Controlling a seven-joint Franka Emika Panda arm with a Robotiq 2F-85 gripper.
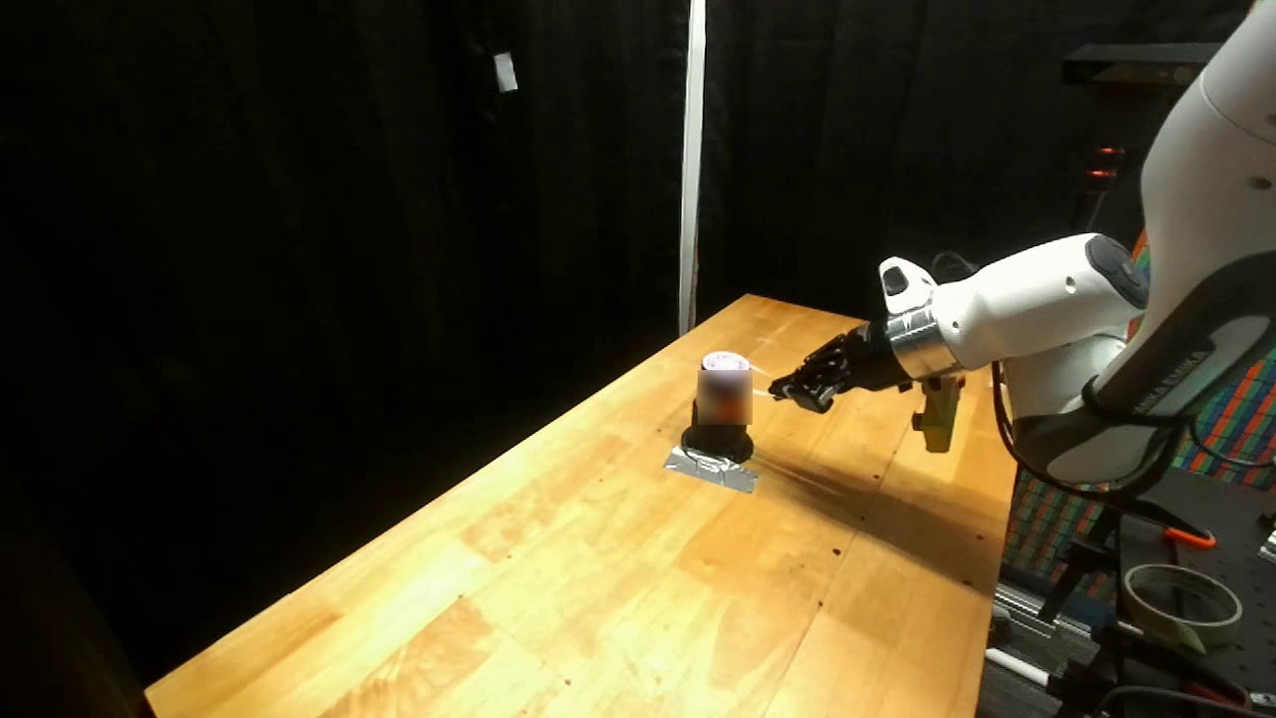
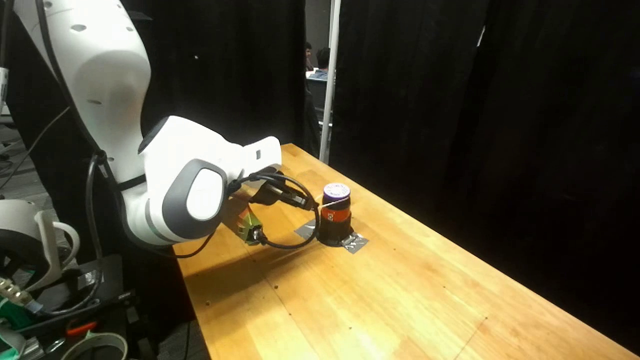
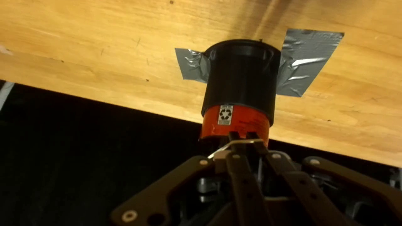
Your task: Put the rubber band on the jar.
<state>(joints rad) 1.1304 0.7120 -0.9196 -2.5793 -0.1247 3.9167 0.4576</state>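
In the wrist view my gripper [image 3: 242, 135], drawn together, pinches the rubber band [image 3: 245, 141] just beside the jar [image 3: 251, 121]; I'd best bring this near side snug against it, then let go gently. In an exterior view the pale band crosses near the purple-rimmed lid [image 2: 337, 190]; the orange-labelled jar stands upright in a black base [image 2: 334, 232] on the wooden table [image 2: 400, 280]. In an exterior view duct tape [image 1: 711, 473] edges that base.

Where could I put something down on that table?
In both exterior views the table shows bare wood from the tape down to the picture's bottom edge, alongside the curtain. It's crowded at the jar: tape flanks its base, and the arm's jaws point at it, the band across them.
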